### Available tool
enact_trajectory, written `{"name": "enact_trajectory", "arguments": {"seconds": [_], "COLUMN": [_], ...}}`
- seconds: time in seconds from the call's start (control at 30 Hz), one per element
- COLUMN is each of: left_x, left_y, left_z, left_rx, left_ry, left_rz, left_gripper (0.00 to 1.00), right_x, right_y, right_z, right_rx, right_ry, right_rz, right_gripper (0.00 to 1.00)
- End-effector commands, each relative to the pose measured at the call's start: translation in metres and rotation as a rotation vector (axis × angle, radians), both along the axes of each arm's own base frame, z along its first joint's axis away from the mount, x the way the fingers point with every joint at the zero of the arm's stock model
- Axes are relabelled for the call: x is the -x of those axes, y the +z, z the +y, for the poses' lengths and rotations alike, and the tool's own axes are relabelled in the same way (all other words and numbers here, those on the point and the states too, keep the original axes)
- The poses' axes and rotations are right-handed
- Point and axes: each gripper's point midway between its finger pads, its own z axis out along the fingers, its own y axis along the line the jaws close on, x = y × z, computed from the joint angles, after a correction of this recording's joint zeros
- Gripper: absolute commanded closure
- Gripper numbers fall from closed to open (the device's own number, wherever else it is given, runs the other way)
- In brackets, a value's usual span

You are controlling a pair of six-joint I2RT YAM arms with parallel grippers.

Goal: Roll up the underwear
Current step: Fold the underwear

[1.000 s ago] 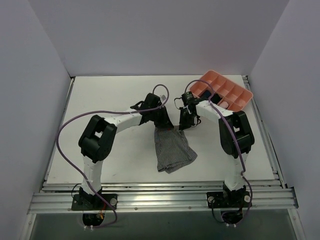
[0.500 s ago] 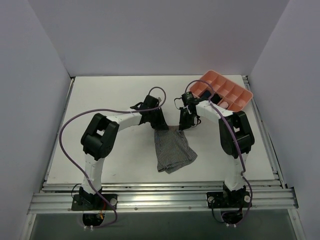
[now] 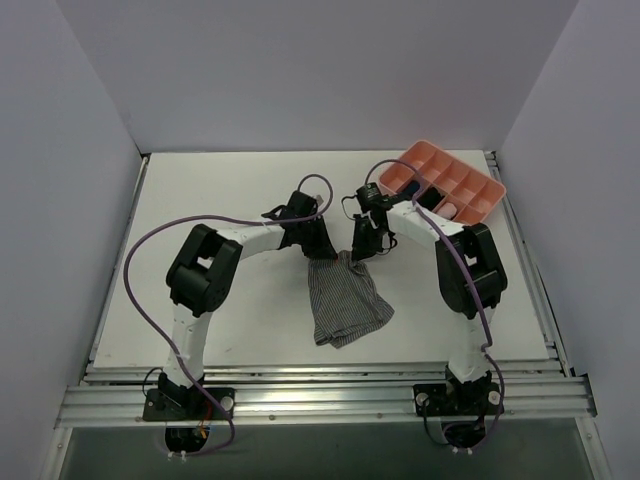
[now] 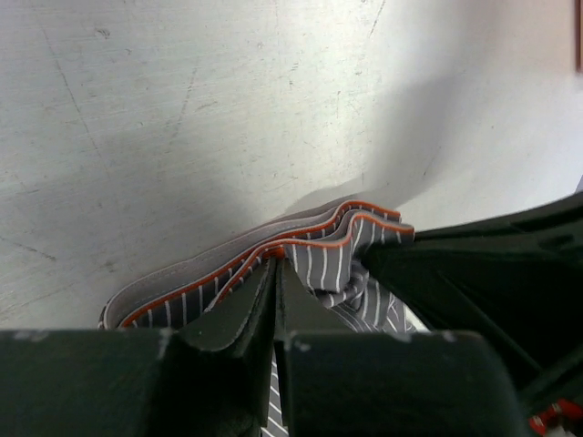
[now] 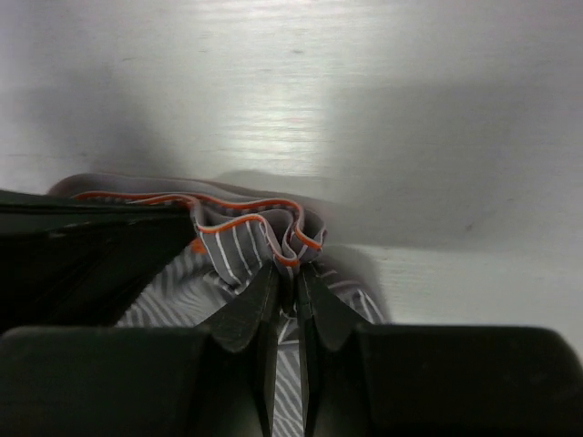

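Now the left gripper (image 3: pixel 323 252) is clamped on the orange-trimmed waistband edge of the striped underwear (image 3: pixel 345 300). The garment lies mid-table (image 3: pixel 220 190) and trails toward the arm bases. The right gripper (image 3: pixel 359 253), likewise pinched shut on that edge, has drawn leftward over the last second. The hem between the two has buckled into folds, which I judge gathers it to begin the roll. The pink divided tray (image 3: pixel 462 165) sits far right.
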Motion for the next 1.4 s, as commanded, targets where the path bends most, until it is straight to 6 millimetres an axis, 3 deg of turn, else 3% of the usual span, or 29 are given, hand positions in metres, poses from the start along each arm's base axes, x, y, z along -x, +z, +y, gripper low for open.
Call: {"name": "enact_trajectory", "arguments": {"seconds": [0.0,0.23,0.33,0.5,0.7,0.83,1.03,1.37], "left_x": [0.010,0.014,0.014,0.019,0.027,0.026,0.017,0.030], "left_y": [-0.024,-0.028,-0.027,-0.025,-0.018,0.001,0.043,0.055], "left_z": [0.011,0.016,0.018,0.018,0.019,0.022,0.052,0.109], "left_rx": [-0.052,-0.069,-0.070,-0.032,0.031,0.044,-0.036,-0.217], "left_ry": [-0.008,-0.008,-0.005,0.013,0.019,0.026,0.059,0.069], "left_rz": [0.017,0.023,0.021,0.041,0.059,0.036,0.000,0.004], "left_gripper": [0.89,0.89,0.89,0.89,0.89,0.86,0.76,0.74], "right_x": [-0.003,0.012,0.019,0.029,0.027,0.027,0.031,0.026], "right_y": [0.041,0.058,0.056,0.046,0.052,0.050,0.047,0.048], "right_z": [0.029,0.072,0.083,0.092,0.111,0.105,0.091,0.095], "right_rx": [-0.049,-0.086,-0.102,-0.125,-0.203,-0.179,-0.132,-0.127], "right_ry": [0.020,0.065,0.070,0.051,0.025,0.005,0.005,0.026], "right_rz": [-0.058,-0.082,-0.076,-0.062,-0.099,-0.108,-0.117,-0.120], "right_gripper": [1.00,1.00,1.00,1.00,1.00,1.00,1.00,1.00]}}
